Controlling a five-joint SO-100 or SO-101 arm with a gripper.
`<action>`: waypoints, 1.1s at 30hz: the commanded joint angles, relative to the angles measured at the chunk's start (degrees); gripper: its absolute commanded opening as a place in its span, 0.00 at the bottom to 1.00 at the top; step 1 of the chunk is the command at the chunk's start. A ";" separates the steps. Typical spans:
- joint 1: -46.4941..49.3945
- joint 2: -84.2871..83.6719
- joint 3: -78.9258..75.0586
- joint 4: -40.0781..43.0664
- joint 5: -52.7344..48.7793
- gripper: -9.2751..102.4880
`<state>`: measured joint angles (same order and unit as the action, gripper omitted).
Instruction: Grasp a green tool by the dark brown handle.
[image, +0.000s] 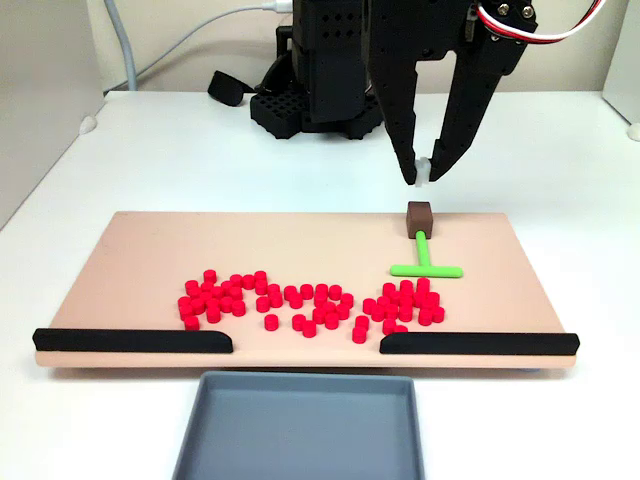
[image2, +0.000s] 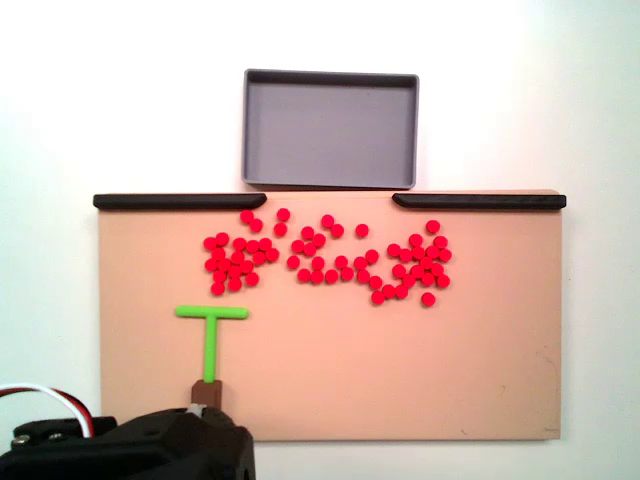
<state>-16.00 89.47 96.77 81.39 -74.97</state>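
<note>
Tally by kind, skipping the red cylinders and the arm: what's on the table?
Green tool: 1
Black strips: 2
Board: 1
Grey tray: 1
Total: 5

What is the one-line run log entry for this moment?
gripper: closed, above dark brown handle | green tool: flat on board, ungrasped
</note>
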 joint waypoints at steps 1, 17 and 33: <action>-0.26 0.26 0.00 -0.18 -0.18 0.08; 0.26 -1.23 0.09 -0.18 -1.85 0.23; 2.37 0.44 2.90 -0.26 -0.44 0.25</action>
<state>-14.24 87.98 99.76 81.04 -75.15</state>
